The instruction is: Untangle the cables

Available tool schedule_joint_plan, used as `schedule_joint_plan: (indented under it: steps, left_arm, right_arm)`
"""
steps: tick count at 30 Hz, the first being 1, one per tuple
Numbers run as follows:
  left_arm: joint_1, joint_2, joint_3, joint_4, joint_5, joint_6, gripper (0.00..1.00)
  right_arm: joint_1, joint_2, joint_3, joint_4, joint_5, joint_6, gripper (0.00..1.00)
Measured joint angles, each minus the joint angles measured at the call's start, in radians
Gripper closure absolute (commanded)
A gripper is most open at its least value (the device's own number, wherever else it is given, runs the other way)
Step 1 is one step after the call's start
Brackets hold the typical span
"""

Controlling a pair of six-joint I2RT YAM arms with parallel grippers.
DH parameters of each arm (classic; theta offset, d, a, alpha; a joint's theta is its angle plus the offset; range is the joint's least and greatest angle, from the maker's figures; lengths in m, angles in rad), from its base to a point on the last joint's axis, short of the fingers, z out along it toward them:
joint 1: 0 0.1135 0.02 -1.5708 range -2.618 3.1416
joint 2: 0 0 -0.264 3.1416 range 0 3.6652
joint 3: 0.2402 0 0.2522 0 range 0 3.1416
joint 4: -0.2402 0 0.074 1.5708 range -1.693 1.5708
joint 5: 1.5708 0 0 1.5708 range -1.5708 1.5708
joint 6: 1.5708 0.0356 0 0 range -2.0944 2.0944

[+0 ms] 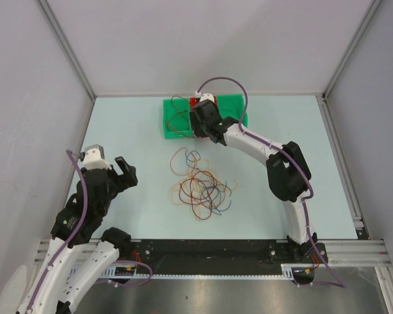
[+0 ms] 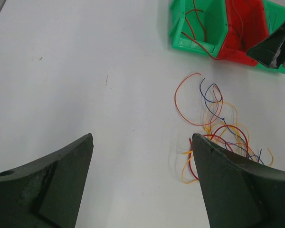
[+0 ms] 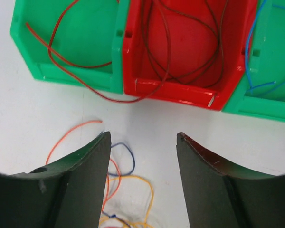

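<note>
Pale table (image 1: 131, 124), both arms on it. Right arm (image 1: 262, 147) reaches out to the far edge, left arm (image 1: 85, 203) is folded back near its base on the left.

Three bins in a row at the far centre, walls touching: left green bin (image 3: 21, 28), red bin (image 3: 180, 95), right green bin (image 3: 275, 57).

Loose tangle of cables (image 1: 203, 186) lies mid-table, on the near side of the bins and apart from them, between the two arms (red, orange, yellow, blue strands overlapping, can't separate individual loops).

Right gripper (image 3: 143, 134) hangs just in front of the red bin, pointing at its front wall. Jaws apart, only bare table between them, nothing held.

Left gripper (image 2: 142, 136) sits left of the tangle, jaws spread wide, empty. Tangle edge is just beside its right finger in the wrist view; no contact that I can tell.

Sorted wires:
- red wire (image 3: 61, 59) in the left green bin, a loop of it draped over the front walls and back up into the red bin
- brown wires (image 3: 167, 47) in the red bin
- blue wire (image 3: 247, 52) in the right green bin
</note>
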Motion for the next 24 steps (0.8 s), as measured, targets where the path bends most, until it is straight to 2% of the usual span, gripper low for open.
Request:
schedule_joint_plan:
  steps: [5, 12, 22, 24]
  left_arm:
    - [0.0, 0.0, 0.0, 0.001, 0.002, 0.0, 0.1]
    - [0.0, 0.001, 0.0, 0.002, 0.001, 0.0, 0.1]
    - [0.0, 0.008, 0.0, 0.002, 0.001, 0.0, 0.1]
    - [0.0, 0.013, 0.0, 0.002, 0.001, 0.0, 0.1]
  right_arm:
    - [-0.035, 0.047, 0.019, 0.038, -0.002, 0.01, 0.49]
    - [-0.095, 0.19, 0.165, 0.041, -0.029, 0.017, 0.51]
    - [-0.101, 0.284, 0.319, 0.036, -0.05, 0.016, 0.55]
    - [-0.103, 0.296, 0.327, 0.034, -0.056, 0.016, 0.59]
